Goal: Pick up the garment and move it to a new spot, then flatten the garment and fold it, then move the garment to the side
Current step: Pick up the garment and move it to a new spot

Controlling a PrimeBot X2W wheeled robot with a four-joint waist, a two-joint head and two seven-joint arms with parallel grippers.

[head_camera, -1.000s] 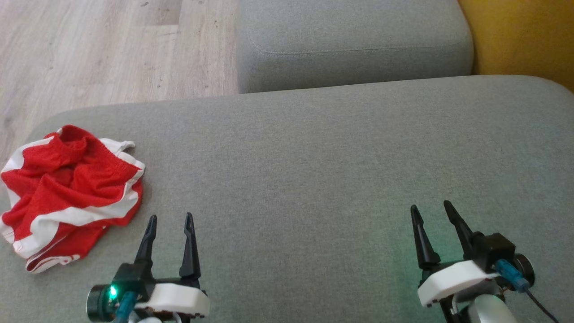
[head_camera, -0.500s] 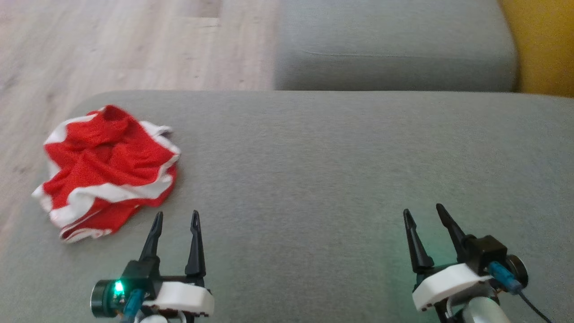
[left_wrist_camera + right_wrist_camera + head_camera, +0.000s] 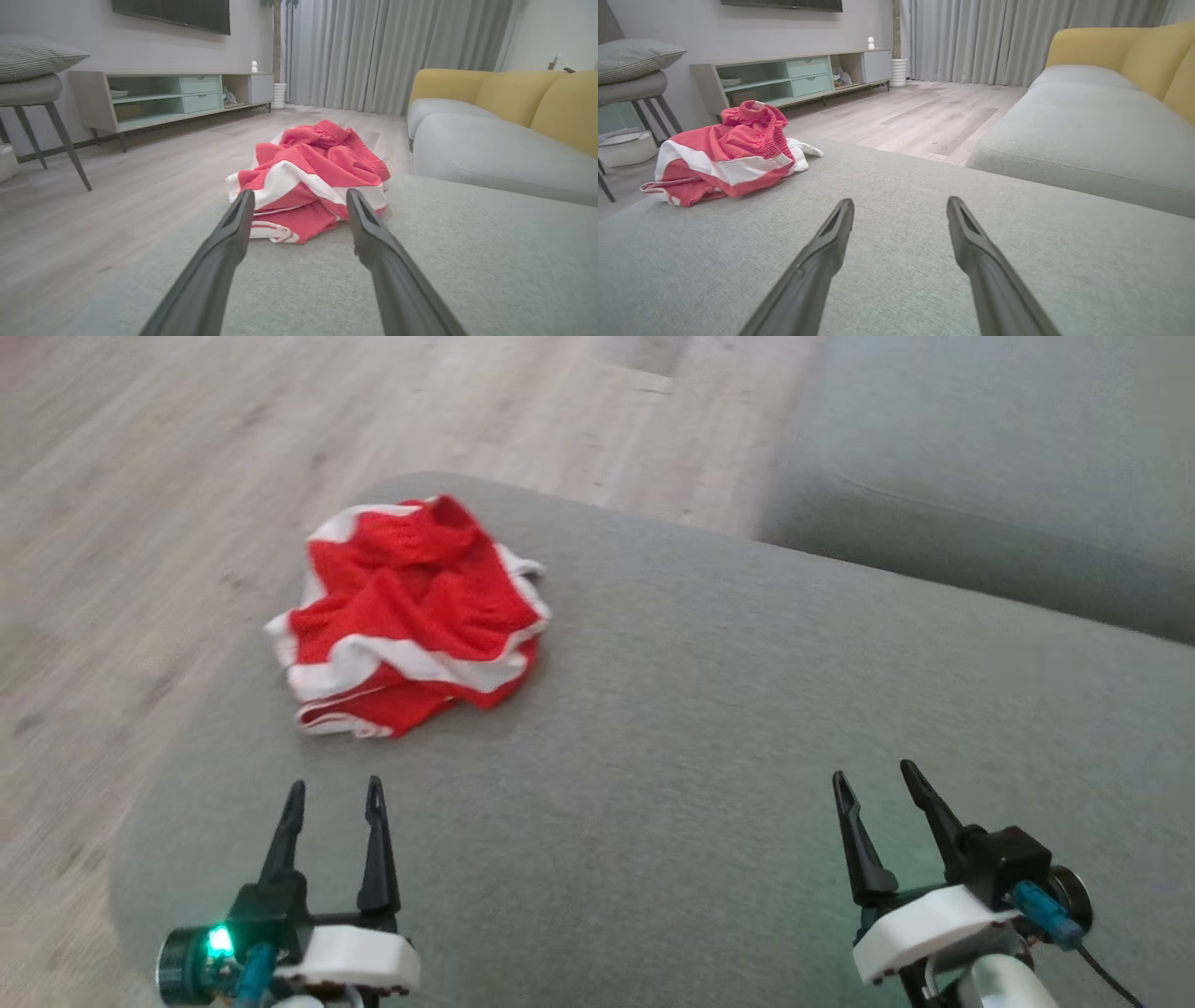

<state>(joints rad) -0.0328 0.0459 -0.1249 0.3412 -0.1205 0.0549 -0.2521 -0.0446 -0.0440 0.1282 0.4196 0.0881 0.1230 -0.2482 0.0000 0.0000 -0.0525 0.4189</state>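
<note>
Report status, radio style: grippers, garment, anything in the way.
Left gripper open, empty, short of garment. Right gripper open, empty. Garment crumpled on cushion, untouched. Nothing between.

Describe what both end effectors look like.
The left end effector has two long, tapering black fingers on a white housing, a glowing green light and a teal plug. The right end effector matches, with a blue plug and black cable.
</note>
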